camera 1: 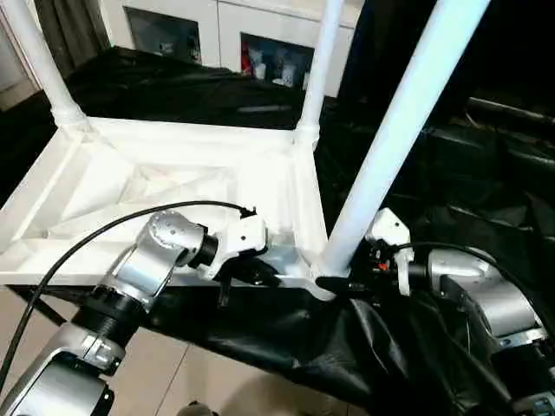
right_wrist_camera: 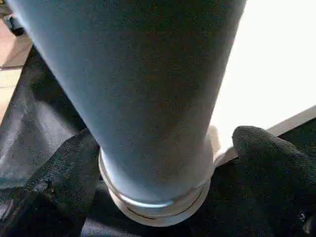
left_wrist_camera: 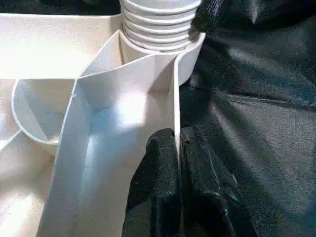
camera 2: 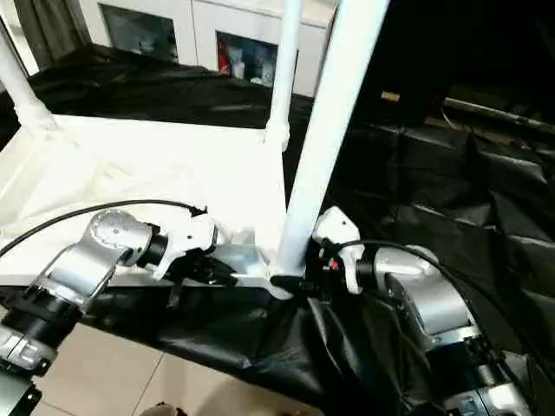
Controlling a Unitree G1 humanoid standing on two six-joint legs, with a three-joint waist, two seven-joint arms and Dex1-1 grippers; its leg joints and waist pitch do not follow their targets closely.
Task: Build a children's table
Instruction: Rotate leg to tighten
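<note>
The children's table lies upside down on black cloth, its white ribbed tabletop (camera 1: pixel 173 165) facing up. Three white legs stand in its corner sockets: far left (camera 1: pixel 39 61), far right (camera 1: pixel 321 61) and near right (camera 1: pixel 399 130). My left gripper (camera 1: pixel 253 274) is shut on the tabletop's thin near rim wall (left_wrist_camera: pixel 176 98), just beside the near-right corner. The ribbed foot of the near-right leg (left_wrist_camera: pixel 158 24) sits in its socket there. My right gripper (camera 1: pixel 342 282) stands open around that leg's base (right_wrist_camera: pixel 158 148), one black finger (right_wrist_camera: pixel 269 158) on each side of it.
Black cloth (camera 1: pixel 451 191) covers the work surface and hangs over its near edge above the tiled floor (camera 1: pixel 199 381). A white cabinet with glass doors (camera 1: pixel 217 30) stands behind. A black cable (camera 1: pixel 87 238) arcs over my left forearm.
</note>
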